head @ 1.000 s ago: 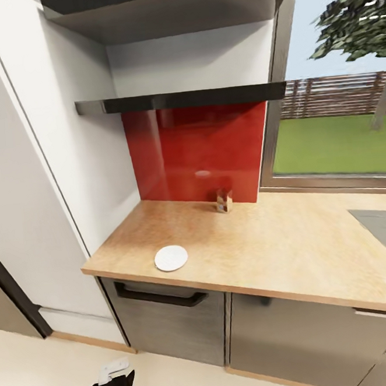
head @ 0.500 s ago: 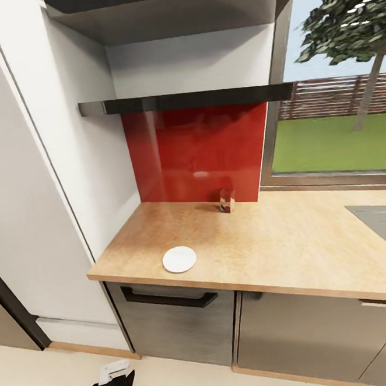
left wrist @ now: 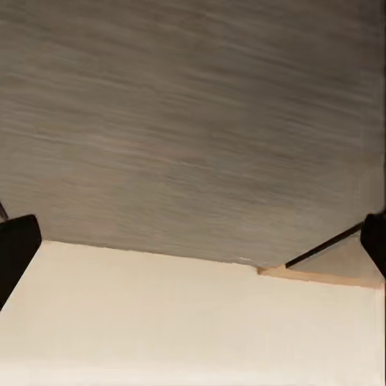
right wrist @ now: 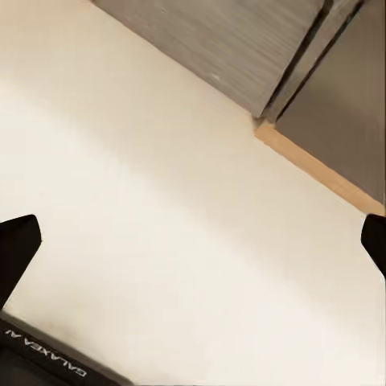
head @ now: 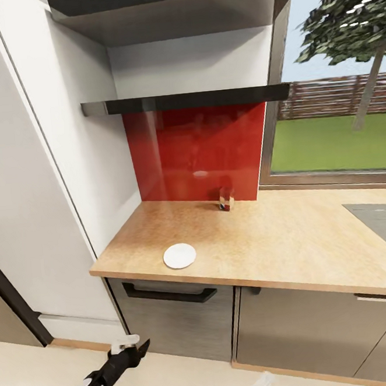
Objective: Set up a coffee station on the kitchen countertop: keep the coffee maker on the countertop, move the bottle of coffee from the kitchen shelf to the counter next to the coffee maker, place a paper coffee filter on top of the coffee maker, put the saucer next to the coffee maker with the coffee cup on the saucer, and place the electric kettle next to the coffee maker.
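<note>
Red backsplash (head: 198, 154) under dark shelf (head: 185, 100), window (head: 334, 134) showing lawn and tree, grey cabinet drawer (head: 174, 314) with black handle.

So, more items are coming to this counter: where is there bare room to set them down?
The countertop is bare between the saucer near its front edge, the small bottle against the red backsplash, and the sink drainboard at right. Nowhere is crowded.

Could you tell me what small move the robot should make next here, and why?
Probably raise the left end effector toward the saucer. Both end effectors hang open and empty below the countertop, while the saucer lies near its front edge and the small bottle stands by the red backsplash.
</note>
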